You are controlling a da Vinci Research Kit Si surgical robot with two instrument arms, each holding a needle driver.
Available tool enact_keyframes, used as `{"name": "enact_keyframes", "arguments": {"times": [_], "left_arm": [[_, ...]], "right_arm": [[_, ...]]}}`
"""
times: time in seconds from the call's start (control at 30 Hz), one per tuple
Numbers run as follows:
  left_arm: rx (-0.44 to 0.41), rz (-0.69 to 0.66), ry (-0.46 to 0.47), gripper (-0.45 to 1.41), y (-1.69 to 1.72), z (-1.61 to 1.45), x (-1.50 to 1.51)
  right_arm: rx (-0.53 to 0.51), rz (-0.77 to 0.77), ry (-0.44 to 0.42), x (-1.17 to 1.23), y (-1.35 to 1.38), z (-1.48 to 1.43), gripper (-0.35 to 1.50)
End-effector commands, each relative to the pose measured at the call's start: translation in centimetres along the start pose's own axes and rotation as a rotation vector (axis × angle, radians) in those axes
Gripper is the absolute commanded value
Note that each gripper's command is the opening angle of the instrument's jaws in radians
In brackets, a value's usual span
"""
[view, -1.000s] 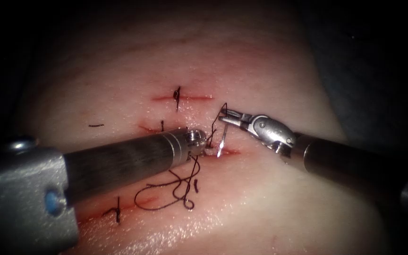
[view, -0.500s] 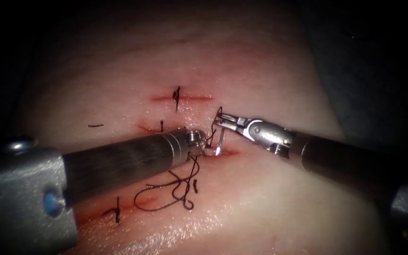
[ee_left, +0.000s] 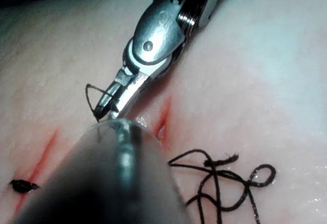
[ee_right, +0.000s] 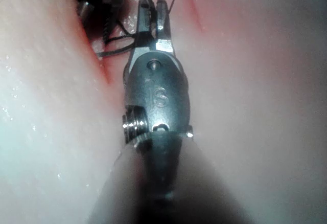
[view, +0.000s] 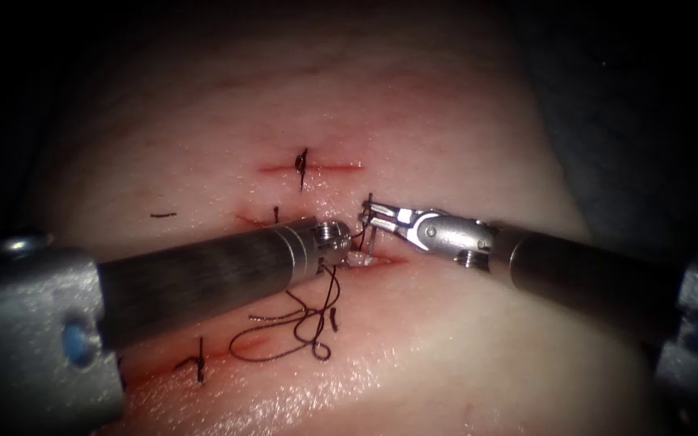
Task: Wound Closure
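Needle [view: 373, 242] sits at the middle cut [view: 385, 260], standing almost straight up, with its low end at the tissue [view: 462, 339]; whether that tip is inside the tissue cannot be told. The right end effector [view: 367, 214] has its jaws parted at the top end of the needle, where the dark thread [view: 300, 331] joins it. In the left wrist view the same tool [ee_left: 104, 109] is open there with a small loop of thread beside it. The left end effector [view: 355, 254] reaches in from the left, its tip right beside the needle's low end at the cut. Its grip is hidden, so what it holds cannot be told. Loose thread lies in curls just below the cut. Both tools are close, but the right one has no grip on the needle, whose long way runs up and down between them.
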Motion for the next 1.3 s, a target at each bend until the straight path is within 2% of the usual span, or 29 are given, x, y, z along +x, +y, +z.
{"name": "enact_keyframes", "arguments": {"times": [0.03,0.33,0.57,0.67,0.83,0.93,1.1,1.3], "left_arm": [[0.001,-0.001,0.015,0.36,-0.06,0.02,0.05],[0.011,-0.012,0.031,0.34,-0.01,-0.07,0.07],[0.046,-0.02,0.039,0.34,0.05,-0.21,0.05],[0.096,-0.038,0.074,0.32,0.18,-0.4,0.12],[0.167,-0.023,0.133,0.32,0.44,-0.68,0.23],[0.195,-0.028,0.139,0.19,0.73,-0.82,0.32],[0.218,-0.02,0.163,0.05,0.94,-0.77,0.43],[0.218,-0.008,0.18,0.04,0.98,-0.49,0.38]], "right_arm": [[0.008,0.026,0.007,-0.02,-0.04,0.09,-0.35],[0.108,0.087,-0.032,-0.07,-0.12,0.06,-0.35],[0.14,0.255,-0.039,-0.19,-0.09,0.07,-0.35],[0.144,0.338,-0.051,-0.24,-0.01,0.07,-0.35],[0.148,0.384,-0.06,-0.3,0.05,0.08,-0.35],[0.159,0.406,-0.068,-0.35,0.12,0.05,-0.35],[0.153,0.44,-0.077,-0.38,0.17,0.03,-0.35],[0.149,0.515,-0.075,-0.4,0.24,0.04,-0.35]]}}
